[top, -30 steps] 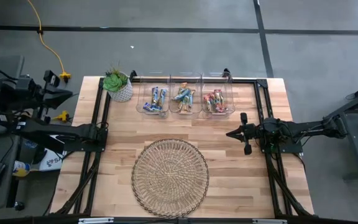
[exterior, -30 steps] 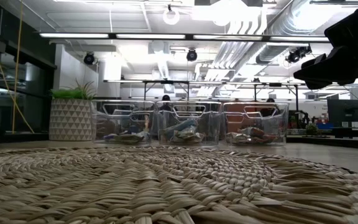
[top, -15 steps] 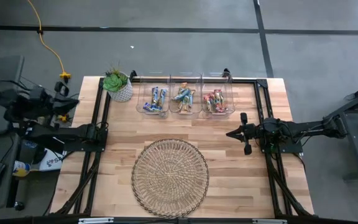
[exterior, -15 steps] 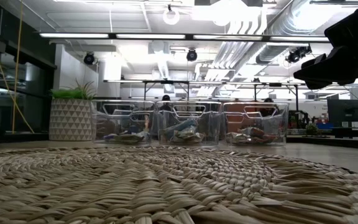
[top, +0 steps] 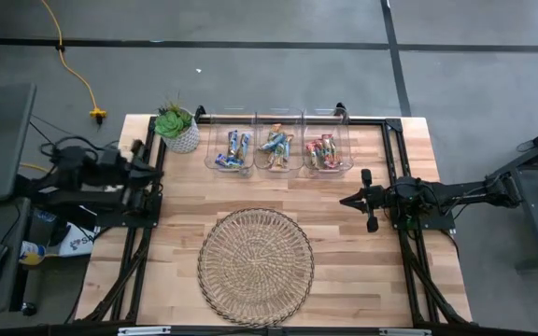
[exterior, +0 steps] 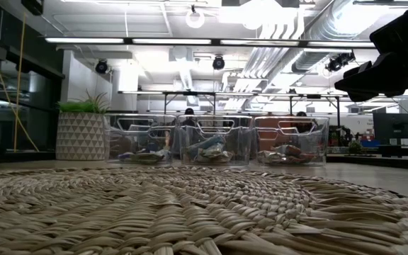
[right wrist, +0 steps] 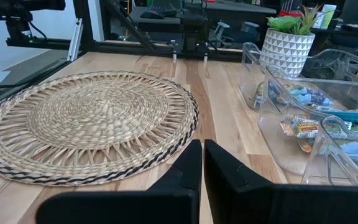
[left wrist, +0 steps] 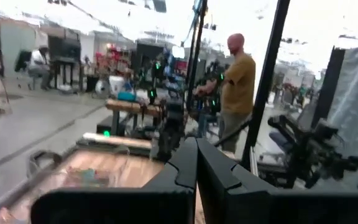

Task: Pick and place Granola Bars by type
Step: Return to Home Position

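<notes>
The granola bars (top: 274, 147) lay colour-sorted in three bins (top: 255, 121), the job seemingly done. The left gripper (left wrist: 196, 149) and right gripper (right wrist: 202, 149) sat clenched on nothing at the table's (top: 344, 261) sides.

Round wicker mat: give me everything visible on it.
The round wicker mat is tan woven fibre. It has a tight spiral centre, an open looped band farther out, and a braided rim flecked with dark strands, clearest in the right wrist view. It lies flat on the wooden table, midway between the arms and apart from the clear bins across the table. Nothing rests on it.
</notes>
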Robot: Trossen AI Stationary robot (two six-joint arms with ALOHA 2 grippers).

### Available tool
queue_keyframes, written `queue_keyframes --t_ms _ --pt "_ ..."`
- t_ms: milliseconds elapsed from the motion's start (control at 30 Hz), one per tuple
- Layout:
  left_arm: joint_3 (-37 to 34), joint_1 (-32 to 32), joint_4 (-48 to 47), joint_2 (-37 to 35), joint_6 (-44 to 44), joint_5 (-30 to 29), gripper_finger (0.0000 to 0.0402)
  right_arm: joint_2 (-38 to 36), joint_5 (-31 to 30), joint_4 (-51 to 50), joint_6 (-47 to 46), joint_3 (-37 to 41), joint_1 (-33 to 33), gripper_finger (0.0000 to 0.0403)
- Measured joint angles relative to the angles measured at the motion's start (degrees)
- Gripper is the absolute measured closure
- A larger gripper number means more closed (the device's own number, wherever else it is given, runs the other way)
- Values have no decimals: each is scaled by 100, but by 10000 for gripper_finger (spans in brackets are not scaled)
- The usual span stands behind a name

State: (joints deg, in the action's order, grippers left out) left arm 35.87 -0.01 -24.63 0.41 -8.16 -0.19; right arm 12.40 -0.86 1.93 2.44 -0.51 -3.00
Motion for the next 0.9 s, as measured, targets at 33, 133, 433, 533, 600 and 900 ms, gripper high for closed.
queue_keyframes --t_ms 33,133,433,533,600,900 --pt "-113 0 75 7 -22 51 401 0 -2 0 0 -2 1 402" --pt "-447 0 517 4 -120 134 401 0 -2 0 0 0 1 402" --pt "-1251 0 1313 -1 -411 239 401 0 -2 -2 0 -2 2 402" --pt "-1518 0 1481 4 -553 241 401 0 -2 0 0 -2 2 402" --pt "-1661 0 1603 4 -614 239 401 0 -2 0 0 0 2 402" --pt "-2545 0 2739 -1 -868 224 401 0 -2 0 0 0 2 402"
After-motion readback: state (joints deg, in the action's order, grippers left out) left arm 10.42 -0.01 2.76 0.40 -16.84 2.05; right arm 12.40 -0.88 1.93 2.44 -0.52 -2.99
